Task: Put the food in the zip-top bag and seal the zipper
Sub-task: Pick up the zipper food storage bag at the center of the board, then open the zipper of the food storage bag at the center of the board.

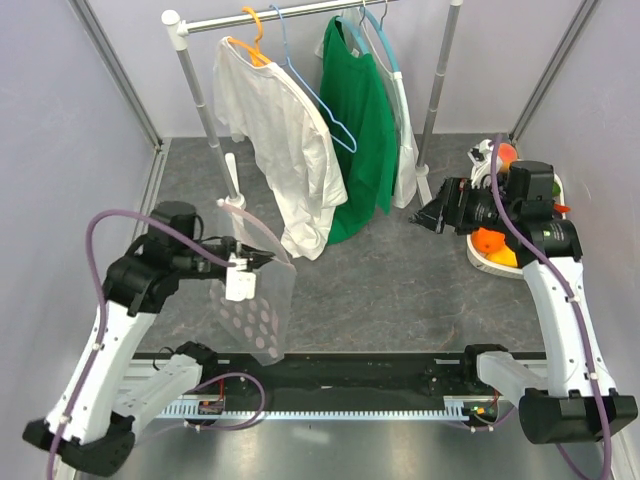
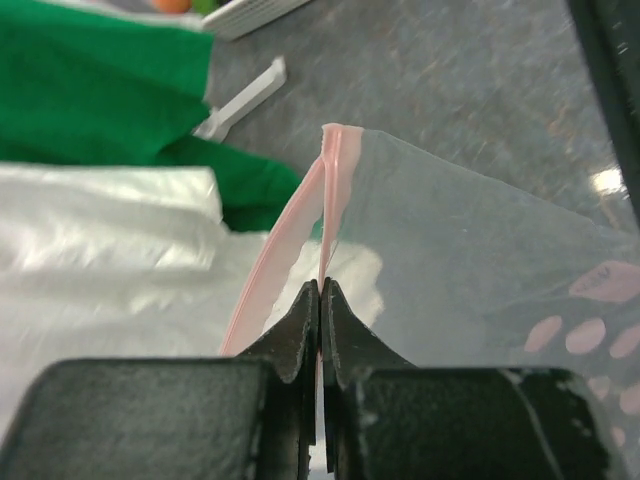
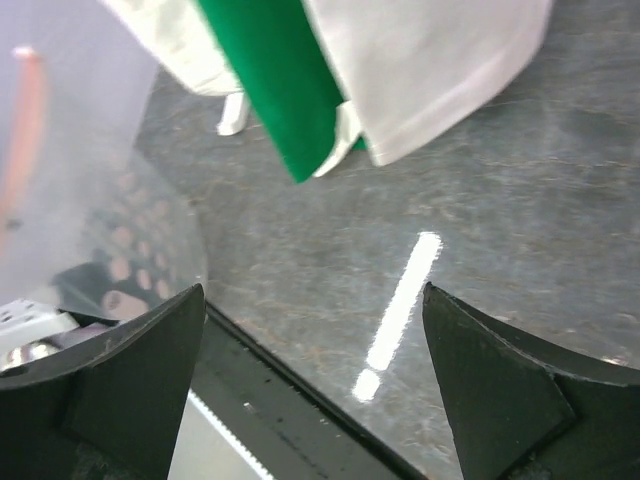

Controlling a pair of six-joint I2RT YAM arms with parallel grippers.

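My left gripper (image 1: 262, 261) is shut on the pink zipper strip (image 2: 334, 190) of the clear zip-top bag (image 1: 258, 300), which hangs above the table with its pink dots low down. In the left wrist view the jaws are pressed together on the strip, and the bag (image 2: 480, 260) spreads to the right. My right gripper (image 1: 424, 217) is open and empty, held above the table left of the white basket (image 1: 482, 264). Orange and yellow food (image 1: 492, 244) lies in that basket, partly hidden by the right arm. The bag also shows at the left of the right wrist view (image 3: 100, 230).
A clothes rail (image 1: 300, 12) at the back carries a white shirt (image 1: 280, 140) and a green shirt (image 1: 358, 130) on hangers. Its white foot (image 1: 232, 180) stands behind the bag. A black rail (image 1: 340, 372) runs along the near table edge.
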